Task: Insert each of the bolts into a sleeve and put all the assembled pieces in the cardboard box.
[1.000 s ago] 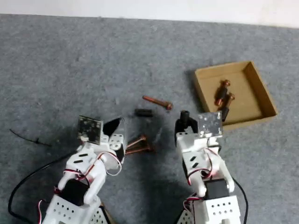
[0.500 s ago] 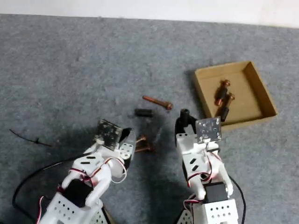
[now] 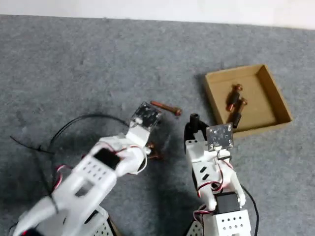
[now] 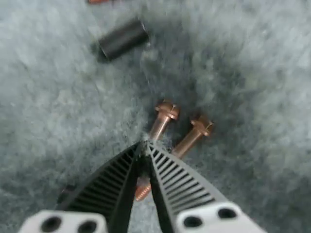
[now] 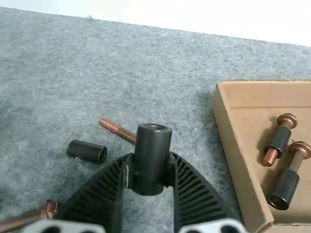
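Lighting was even, diffuse and moderately bright. Soft shadows lay on the grey carpet (image 3: 74, 69) beside the left arm (image 3: 103, 164) and right arm (image 3: 210, 169), and along the inner walls of the cardboard box (image 3: 212, 101).

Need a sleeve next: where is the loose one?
In both wrist views the loose sleeve lies between the lone bolt and the bolt pair, ahead of the left claw.

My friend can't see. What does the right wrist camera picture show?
The right gripper clamps a black sleeve between its fingers. On the gray carpet beyond lie a second black sleeve and a copper bolt, near a cardboard box holding two assembled pieces.
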Robot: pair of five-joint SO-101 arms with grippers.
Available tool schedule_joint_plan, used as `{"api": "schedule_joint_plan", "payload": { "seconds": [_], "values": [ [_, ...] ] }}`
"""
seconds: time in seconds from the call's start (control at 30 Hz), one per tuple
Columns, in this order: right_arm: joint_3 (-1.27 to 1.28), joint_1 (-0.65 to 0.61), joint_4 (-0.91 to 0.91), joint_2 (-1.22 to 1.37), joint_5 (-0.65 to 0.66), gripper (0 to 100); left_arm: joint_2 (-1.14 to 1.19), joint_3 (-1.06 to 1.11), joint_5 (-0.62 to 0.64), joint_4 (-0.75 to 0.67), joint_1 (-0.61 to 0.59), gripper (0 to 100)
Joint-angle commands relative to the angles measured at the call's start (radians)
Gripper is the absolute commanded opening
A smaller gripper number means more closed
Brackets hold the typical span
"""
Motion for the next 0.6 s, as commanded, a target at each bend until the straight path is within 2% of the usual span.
{"api": "schedule_joint_plan", "payload": {
  "seconds": [0.0,0.1,0.23,0.4,0.57],
  "values": [
    [0.007,0.012,-0.031,-0.021,0.012,0.9,0.071,-0.108,-0.146,0.011,-0.051,3],
    [0.007,0.012,-0.031,-0.024,0.012,0.9,0.073,-0.117,-0.308,0.1,-0.028,2],
    [0.007,0.012,-0.031,-0.024,0.012,0.9,0.079,-0.114,-0.315,0.109,0.05,3],
    [0.007,0.012,-0.031,-0.024,0.058,0.9,0.081,-0.107,-0.315,0.104,0.042,3],
    [0.007,0.012,-0.031,-0.025,0.057,0.9,0.082,-0.102,-0.315,0.104,0.038,14]
  ]
}}
